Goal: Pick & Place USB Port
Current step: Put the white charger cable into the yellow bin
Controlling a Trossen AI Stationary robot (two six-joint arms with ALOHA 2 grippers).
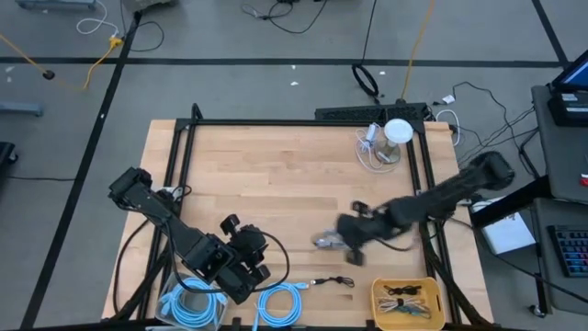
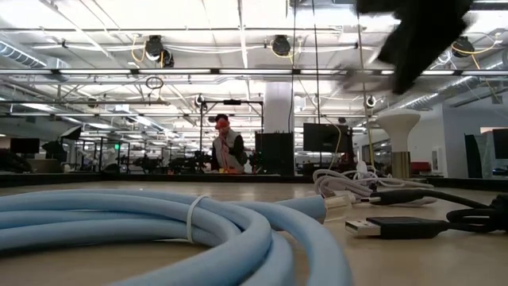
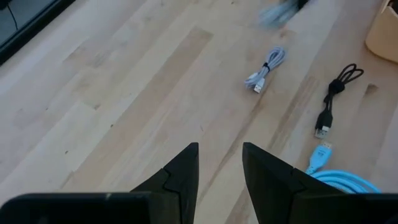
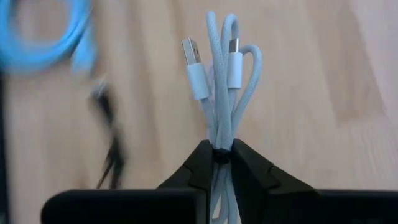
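A pale grey USB cable (image 4: 219,93), tied in a bundle by a black band, sticks out ahead of my right gripper (image 4: 219,148), which is shut on it. In the high view that gripper (image 1: 349,243) is near the table's middle, with the cable (image 1: 326,241) on its left side. In the low view it (image 2: 401,48) is a dark blur high above the wood. My left gripper (image 3: 221,163) is open over bare wood just left of the table's middle, toward the near edge, and touches nothing. My right gripper pinches the grey bundle between its two fingers at the black band (image 4: 219,155) around its middle. The strands run along the fingers, and both plug ends (image 4: 196,74) point away from the wrist, toward the table's left. The bundle is lifted clear of the table.
A similar grey bundle (image 3: 267,67) and a black USB cable (image 3: 333,99) lie on the wood ahead of my left gripper. Blue coiled cables (image 1: 280,303) sit at the near edge, beside a yellow tray (image 1: 404,302) holding cords. A white cable and a white stand (image 1: 390,140) are at the far right.
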